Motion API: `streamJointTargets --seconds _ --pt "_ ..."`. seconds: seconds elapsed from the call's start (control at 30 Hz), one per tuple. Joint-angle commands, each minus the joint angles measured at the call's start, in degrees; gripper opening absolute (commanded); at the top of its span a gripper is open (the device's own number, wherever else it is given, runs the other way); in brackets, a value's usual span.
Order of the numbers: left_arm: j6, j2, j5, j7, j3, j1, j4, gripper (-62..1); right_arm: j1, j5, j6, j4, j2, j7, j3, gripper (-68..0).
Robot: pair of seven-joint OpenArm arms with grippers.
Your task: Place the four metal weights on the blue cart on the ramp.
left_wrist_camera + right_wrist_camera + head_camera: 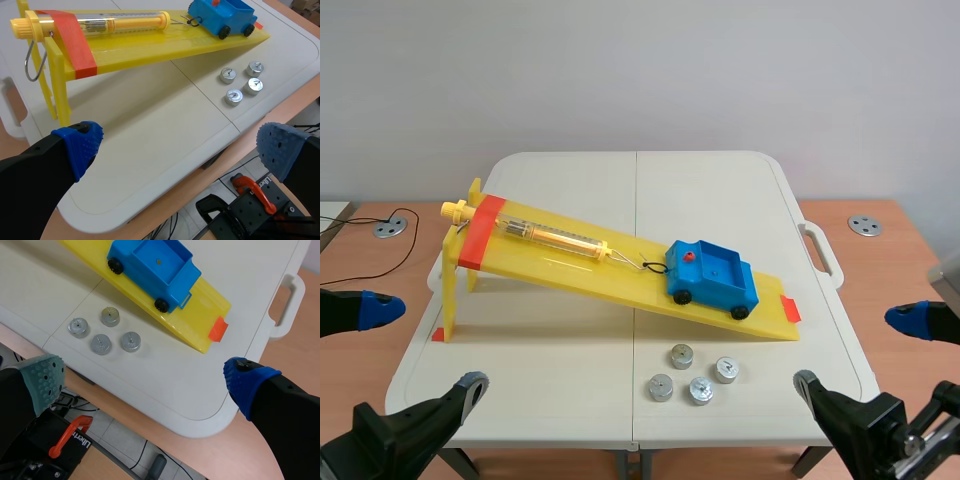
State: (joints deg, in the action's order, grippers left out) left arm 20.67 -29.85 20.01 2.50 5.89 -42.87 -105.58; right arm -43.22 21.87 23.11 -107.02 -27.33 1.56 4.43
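Observation:
The blue cart (710,275) stands low on the yellow ramp (570,268), its open bed holding nothing. Several small round metal weights (692,374) lie in a cluster on the white table in front of the ramp's low end. My left gripper (420,350) hangs open near the table's front left corner, far from the weights. My right gripper (865,352) hangs open at the front right corner. In the left wrist view the weights (242,82) and cart (222,15) lie well ahead of the left gripper (180,150). From the right gripper (145,380), the weights (105,332) are just ahead and the cart (155,265) farther on.
A clear spring scale with yellow ends (555,238) lies on the ramp, hooked to the cart. The white table (560,380) has a handle (820,250) on its right side. Two metal discs (390,228) (865,225) and a black cable sit on the wooden desk.

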Motion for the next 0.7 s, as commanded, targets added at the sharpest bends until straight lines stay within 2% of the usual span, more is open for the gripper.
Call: streamJointTargets --seconds 0.0,0.37,0.67 --pt "0.5 -0.5 4.6 -8.5 1.0 -0.1 -4.1 1.4 0.4 2.7 -1.7 -3.1 -2.5 -6.9 2.4 -1.4" --pt "0.5 -0.5 4.6 -8.5 1.0 -0.1 -4.1 1.4 0.4 0.6 -1.7 -3.1 -2.5 -6.8 2.4 -1.4" --pt "0.5 -0.5 4.6 -8.5 1.0 -0.1 -4.1 1.4 0.5 0.6 -1.7 -3.1 -2.5 -5.6 2.4 -1.4"
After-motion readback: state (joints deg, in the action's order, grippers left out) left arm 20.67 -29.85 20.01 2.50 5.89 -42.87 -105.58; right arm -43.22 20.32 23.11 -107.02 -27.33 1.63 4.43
